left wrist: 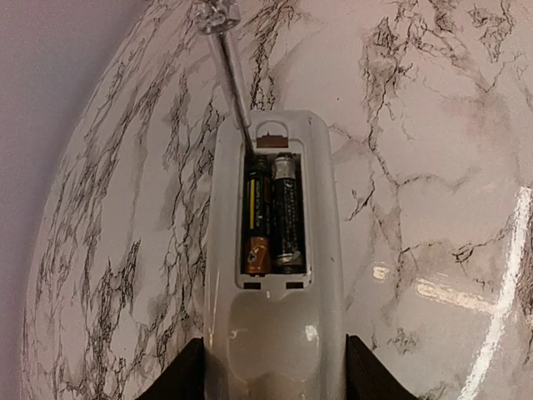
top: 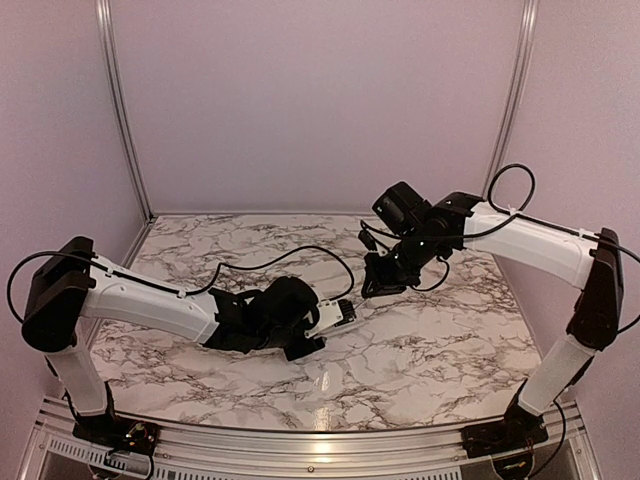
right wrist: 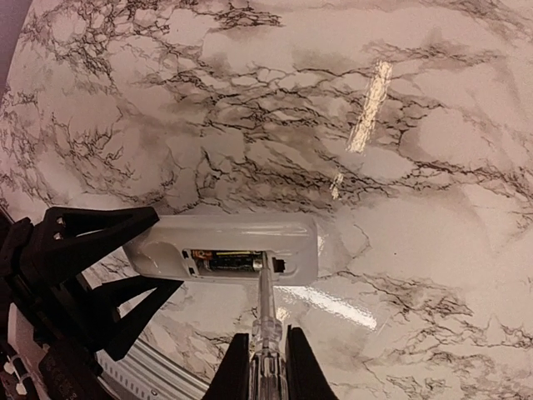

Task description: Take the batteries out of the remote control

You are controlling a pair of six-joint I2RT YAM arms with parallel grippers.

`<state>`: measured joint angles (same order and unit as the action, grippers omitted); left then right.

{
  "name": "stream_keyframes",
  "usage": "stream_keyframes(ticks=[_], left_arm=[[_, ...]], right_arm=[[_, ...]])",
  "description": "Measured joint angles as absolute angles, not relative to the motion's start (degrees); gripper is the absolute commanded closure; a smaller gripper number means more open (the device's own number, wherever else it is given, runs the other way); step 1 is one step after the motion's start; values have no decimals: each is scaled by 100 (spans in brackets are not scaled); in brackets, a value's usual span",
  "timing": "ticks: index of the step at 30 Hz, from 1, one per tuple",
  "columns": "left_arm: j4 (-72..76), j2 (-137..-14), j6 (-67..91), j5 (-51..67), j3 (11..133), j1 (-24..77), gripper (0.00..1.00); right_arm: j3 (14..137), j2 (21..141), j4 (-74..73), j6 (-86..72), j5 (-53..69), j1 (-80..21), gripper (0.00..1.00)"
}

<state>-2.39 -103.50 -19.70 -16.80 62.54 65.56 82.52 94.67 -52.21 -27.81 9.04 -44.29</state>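
Left end effector [left wrist: 275, 375] clamped on the white remote control [left wrist: 276, 329] above the desk [top: 430, 350] centre, two batteries [left wrist: 271, 218] side by side in its open bay — right end effector [right wrist: 268, 367] closed on a clear-handled screwdriver [right wrist: 265, 321], tip inside.

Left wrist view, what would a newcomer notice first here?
The remote control, clamped between the left fingers over the marble table, has its compartment open, with two batteries side by side inside. A clear-handled tool, gripped by the right fingers, pokes its tip in at the far end of the orange-ended battery.
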Motion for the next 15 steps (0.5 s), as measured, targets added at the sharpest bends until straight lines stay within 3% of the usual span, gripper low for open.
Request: stream_keyframes(ticks=[15], left_arm=[[449,-9684,-1968,-1662,5546,6563,100]], right_arm=[[7738,8818,-4639,-2939,1905,-4021,100]])
